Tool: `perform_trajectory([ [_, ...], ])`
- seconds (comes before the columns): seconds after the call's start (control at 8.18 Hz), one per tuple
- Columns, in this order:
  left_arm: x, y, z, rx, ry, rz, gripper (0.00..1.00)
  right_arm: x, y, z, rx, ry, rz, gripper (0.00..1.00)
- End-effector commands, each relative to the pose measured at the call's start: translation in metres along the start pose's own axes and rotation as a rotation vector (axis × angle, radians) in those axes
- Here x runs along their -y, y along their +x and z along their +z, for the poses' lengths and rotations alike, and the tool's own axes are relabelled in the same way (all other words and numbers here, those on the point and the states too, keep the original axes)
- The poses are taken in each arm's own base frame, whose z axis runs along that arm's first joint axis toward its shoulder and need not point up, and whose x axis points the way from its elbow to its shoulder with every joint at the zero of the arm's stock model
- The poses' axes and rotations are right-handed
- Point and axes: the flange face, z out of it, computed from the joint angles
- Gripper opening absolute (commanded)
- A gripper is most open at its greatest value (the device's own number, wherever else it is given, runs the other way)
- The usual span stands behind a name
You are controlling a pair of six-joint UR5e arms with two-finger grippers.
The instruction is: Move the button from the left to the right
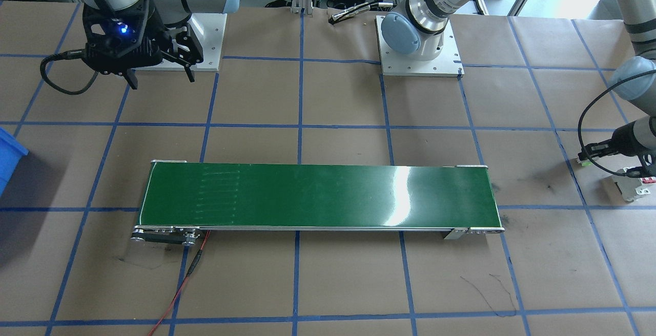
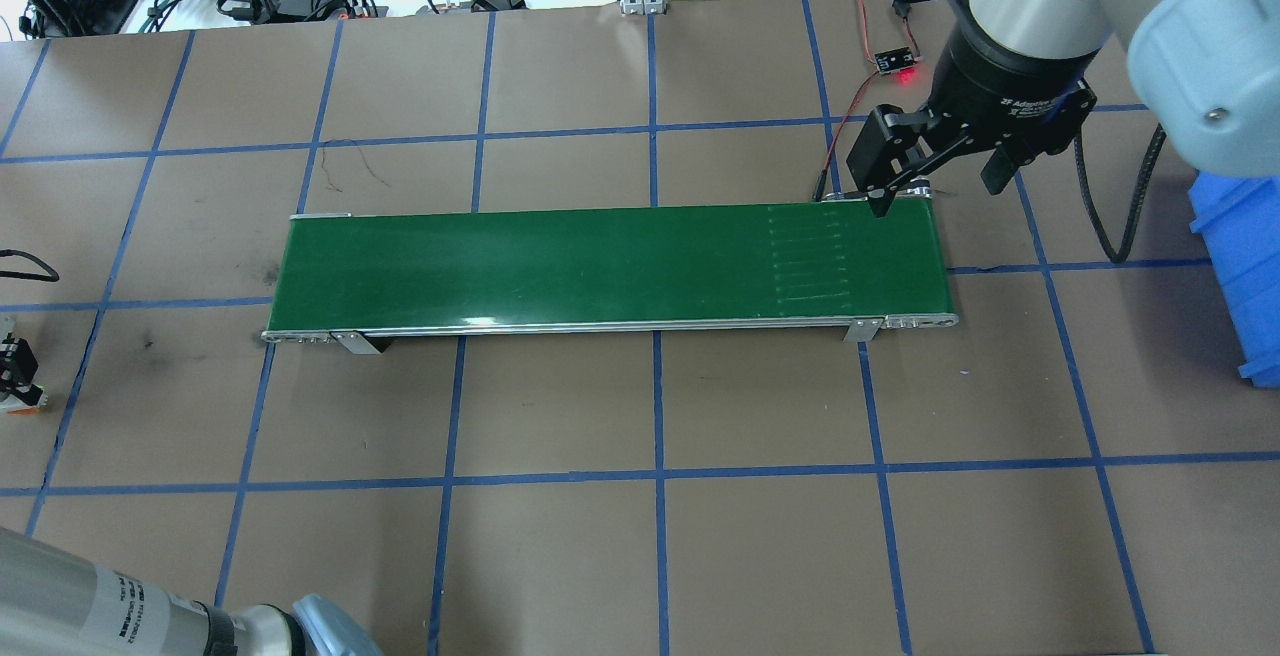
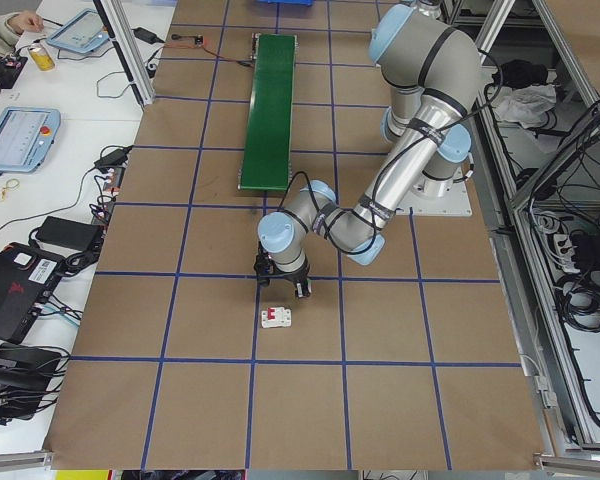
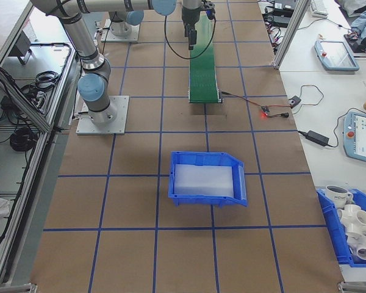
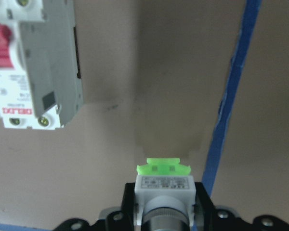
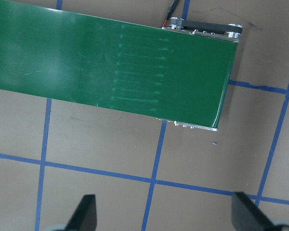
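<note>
left gripper [image 5: 164, 219]: we see it pinching the button [image 5: 164, 185], green cap forward, low over the desk's left end | beside it: white circuit breaker [image 5: 31, 62] with red lever, lying apart | right gripper [image 6: 161, 211]: fingers spread, holding nothing, above the green conveyor belt [image 2: 600, 261] at its right end

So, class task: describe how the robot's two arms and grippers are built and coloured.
Both arms are silver-grey tubes with pale blue joint caps on white base plates. The right gripper is black with two fingers, a lit blue light on its mount and a black looping cable. The left gripper is also black.
</note>
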Motion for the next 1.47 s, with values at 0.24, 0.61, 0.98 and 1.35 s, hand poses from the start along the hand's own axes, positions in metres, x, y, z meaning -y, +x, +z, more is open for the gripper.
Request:
perform_trajectory([
  [0.24, -0.022, 0.093, -0.137, 0.077, 0.080, 0.115, 0.00, 0.000, 0.000, 0.000, 0.000, 0.000, 0.000, 1.00],
  [0.61, 0.008, 0.219, -0.176, 0.021, 0.231, 0.176, 0.00, 0.001, 0.000, 0.001, 0.002, -0.001, -0.001, 1.00],
  [0.98, 0.017, 0.348, -0.177, 0.007, 0.235, 0.191, 0.00, 0.001, 0.000, 0.001, 0.000, -0.001, -0.001, 1.00],
  [1.35, 0.025, 0.368, -0.160, -0.002, 0.203, 0.184, 0.00, 0.001, 0.000, 0.001, 0.000, -0.001, -0.001, 1.00],
])
